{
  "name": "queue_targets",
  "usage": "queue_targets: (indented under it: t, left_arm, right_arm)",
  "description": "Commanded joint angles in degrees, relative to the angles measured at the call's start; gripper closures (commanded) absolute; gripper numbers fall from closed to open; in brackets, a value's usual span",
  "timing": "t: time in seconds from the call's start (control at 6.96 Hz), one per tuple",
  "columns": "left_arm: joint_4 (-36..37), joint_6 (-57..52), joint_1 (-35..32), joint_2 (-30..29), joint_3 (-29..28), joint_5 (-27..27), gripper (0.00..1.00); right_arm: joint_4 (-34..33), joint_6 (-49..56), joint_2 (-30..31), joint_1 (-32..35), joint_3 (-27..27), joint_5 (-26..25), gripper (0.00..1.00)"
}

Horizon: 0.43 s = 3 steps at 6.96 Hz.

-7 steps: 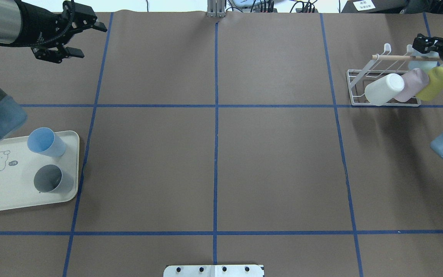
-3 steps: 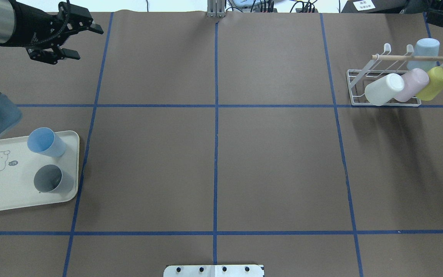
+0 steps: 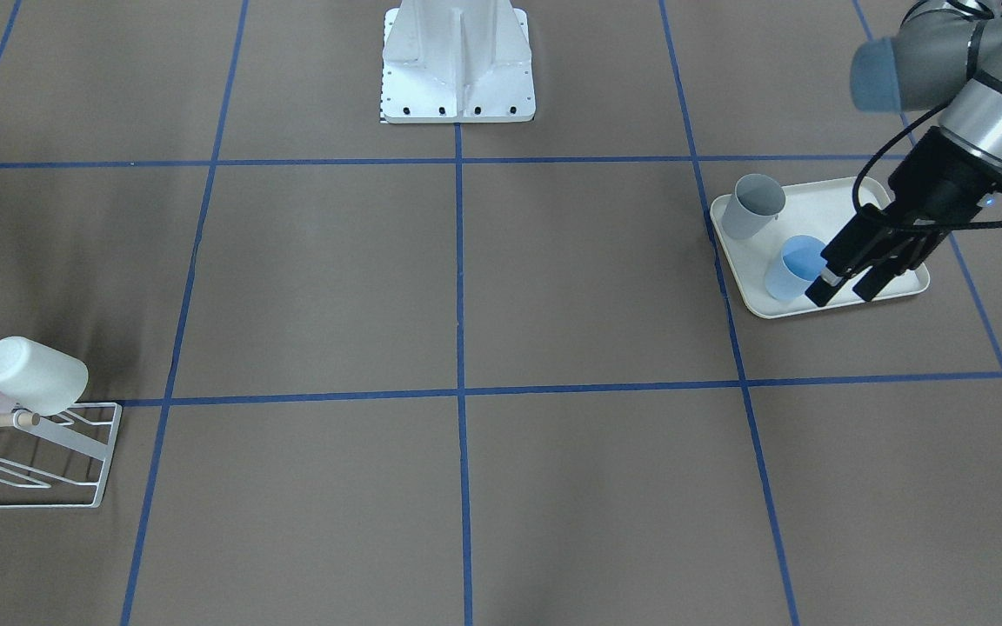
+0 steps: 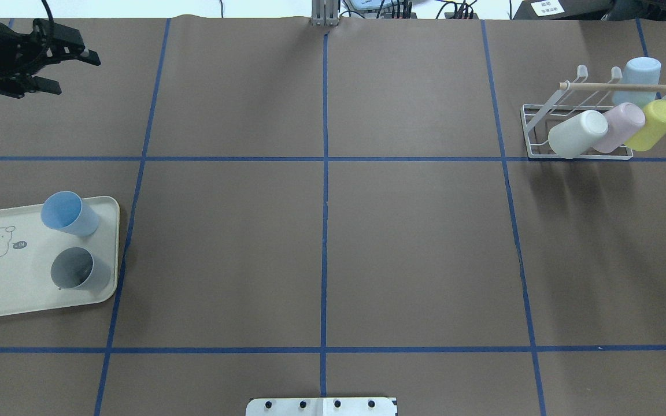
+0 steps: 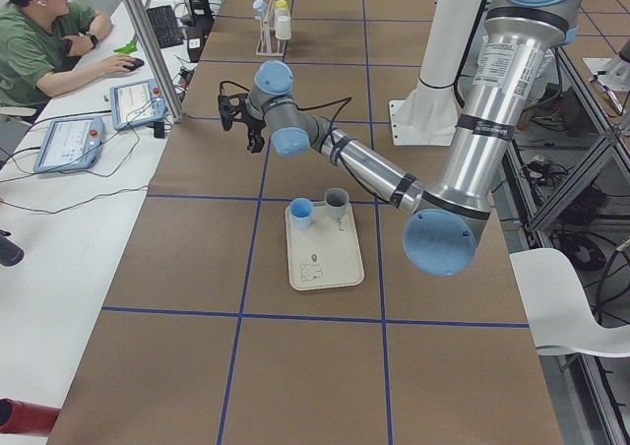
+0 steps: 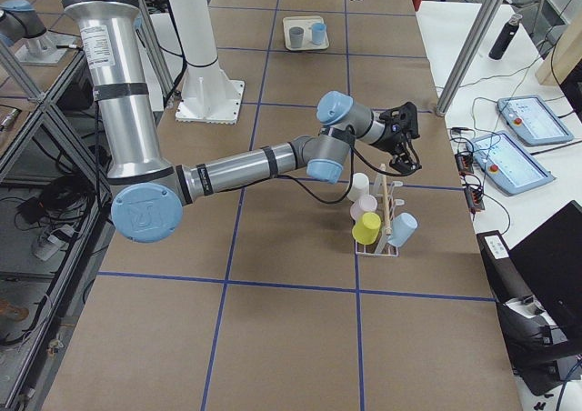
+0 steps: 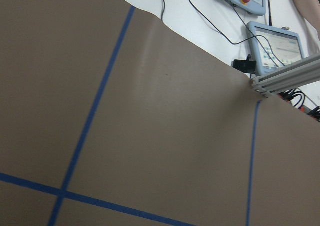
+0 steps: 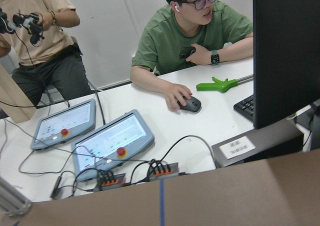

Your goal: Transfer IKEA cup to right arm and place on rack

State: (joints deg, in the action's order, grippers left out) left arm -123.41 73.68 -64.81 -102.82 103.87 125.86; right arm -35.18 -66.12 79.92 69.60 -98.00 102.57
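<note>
The brown surface (image 4: 414, 248) bears a cream tray (image 4: 15, 283) at its left edge and a wire rack (image 4: 593, 86) far right. A blue cup (image 4: 70, 212) and a grey cup (image 4: 78, 270) stand upright on the tray. A white cup (image 4: 577, 134), a pink cup (image 4: 622, 126), a yellow cup (image 4: 654, 124) and a pale blue cup (image 4: 640, 72) sit tilted on the rack. The left pincer (image 4: 73, 72) hovers over the far left corner, fingers apart and empty. The right pincer (image 6: 406, 161) hangs near the rack, fingers apart.

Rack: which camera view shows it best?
Overhead exterior: the whole rack is unobstructed. Exterior right shows it smaller, end-on; front-facing crops it at the edge; exterior left shows it tiny, far; wrist views miss it.
</note>
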Motion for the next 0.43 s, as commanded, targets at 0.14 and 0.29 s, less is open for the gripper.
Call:
queue_targets:
  t: [0.14, 0.29]
  left_arm:
    - [1.95, -18.02, -0.59, 12.61, 0.10, 0.35, 0.00]
    - [1.95, -18.22, 0.29, 14.73, 0.02, 0.26, 0.00]
  right_arm:
    - [-0.33, -20.91, -1.25, -4.89, -6.50, 4.57, 0.00]
    - [-0.24, -26.81, -2.91, -5.96, -6.59, 4.57, 0.00]
